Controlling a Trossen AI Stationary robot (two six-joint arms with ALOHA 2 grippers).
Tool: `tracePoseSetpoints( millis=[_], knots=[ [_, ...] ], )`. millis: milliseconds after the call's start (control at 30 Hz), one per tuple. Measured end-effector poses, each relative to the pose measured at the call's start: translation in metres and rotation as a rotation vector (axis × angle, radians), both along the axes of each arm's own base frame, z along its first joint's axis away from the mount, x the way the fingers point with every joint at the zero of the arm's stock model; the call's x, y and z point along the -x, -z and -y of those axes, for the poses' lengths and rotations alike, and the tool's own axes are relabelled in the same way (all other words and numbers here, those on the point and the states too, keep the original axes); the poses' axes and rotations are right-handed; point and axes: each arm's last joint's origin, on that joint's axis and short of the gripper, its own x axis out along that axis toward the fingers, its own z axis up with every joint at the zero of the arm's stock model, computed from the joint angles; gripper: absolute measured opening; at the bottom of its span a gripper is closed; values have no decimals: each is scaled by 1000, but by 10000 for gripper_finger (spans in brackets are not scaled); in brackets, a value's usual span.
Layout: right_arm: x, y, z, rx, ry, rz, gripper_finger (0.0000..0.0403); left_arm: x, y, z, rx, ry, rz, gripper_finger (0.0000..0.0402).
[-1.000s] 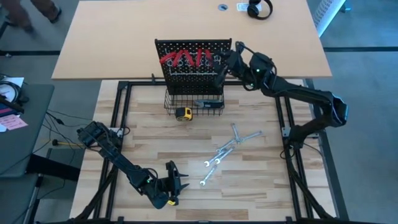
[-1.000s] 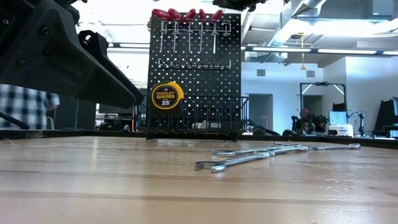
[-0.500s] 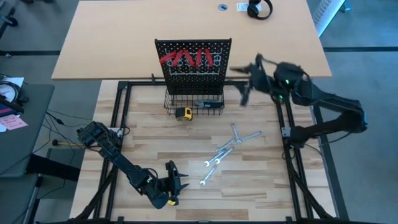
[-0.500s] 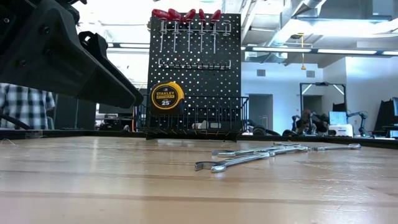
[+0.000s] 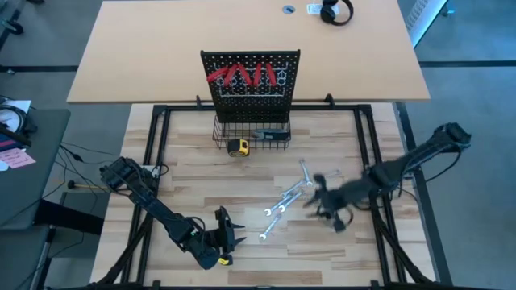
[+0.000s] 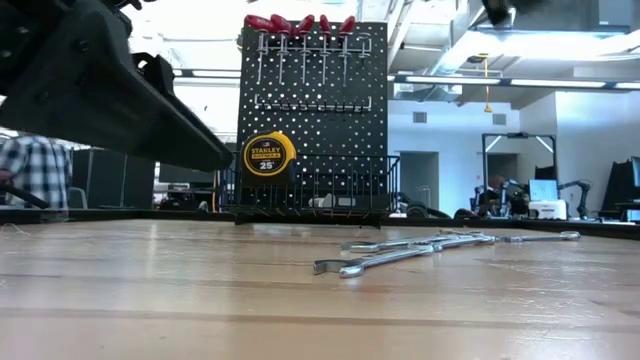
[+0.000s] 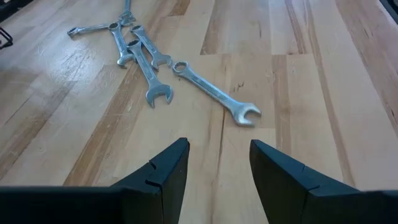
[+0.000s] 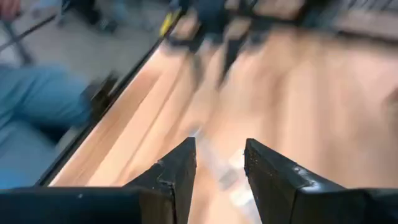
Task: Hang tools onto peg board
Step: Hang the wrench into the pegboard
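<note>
The black peg board (image 5: 250, 76) stands upright at the table's far side. Red-handled tools (image 5: 240, 76) hang by their heads along its top row (image 6: 300, 22). Several silver wrenches (image 5: 292, 196) lie flat in a loose heap on the wood right of centre, and also show in the left wrist view (image 7: 149, 62). My right gripper (image 5: 313, 201) hovers open just right of the heap, with nothing between its fingers (image 8: 219, 152). My left gripper (image 5: 232, 235) waits open near the table's near edge, pointing at the wrenches (image 7: 219, 149).
A black wire basket (image 5: 251, 133) sits at the board's foot, with a yellow tape measure (image 5: 237, 147) at its left front (image 6: 269, 155). Black frame rails (image 5: 364, 153) run along the table's sides. Bare wood lies between the basket and the wrenches.
My right gripper has swung away from the peg board's right edge, first toward the table's right, then fast toward the near edge and down. It now hangs over the wood beside the wrenches. Wrenches and hung tools have stayed where they were.
</note>
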Motion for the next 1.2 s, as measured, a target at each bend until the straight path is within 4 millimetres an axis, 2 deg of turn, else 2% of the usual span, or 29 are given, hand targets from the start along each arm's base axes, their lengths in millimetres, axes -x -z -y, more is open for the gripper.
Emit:
tracePoseSetpoints(
  millis=[133,367,500,600,767,900,1033,1200],
  knots=[
    [5,39,-29,-74,27,-122,143,-13,1,-1,-40,2,7,164],
    [14,78,-68,39,247,-140,136,-63,9,3,-45,-47,-12,164],
    [23,95,-84,70,346,-94,136,-88,5,0,70,-112,-5,164],
    [29,105,-94,89,390,-45,136,-100,1,-11,183,-119,-31,164],
    [35,118,-109,105,427,38,136,-108,4,-26,336,-113,-98,164],
    [38,126,-115,147,467,111,136,-104,12,-32,361,-139,-196,154],
    [42,128,-116,181,459,115,136,-100,15,-34,348,-140,-259,112],
    [51,116,-116,148,445,123,136,-100,25,-36,371,-143,-324,37]
  ],
)
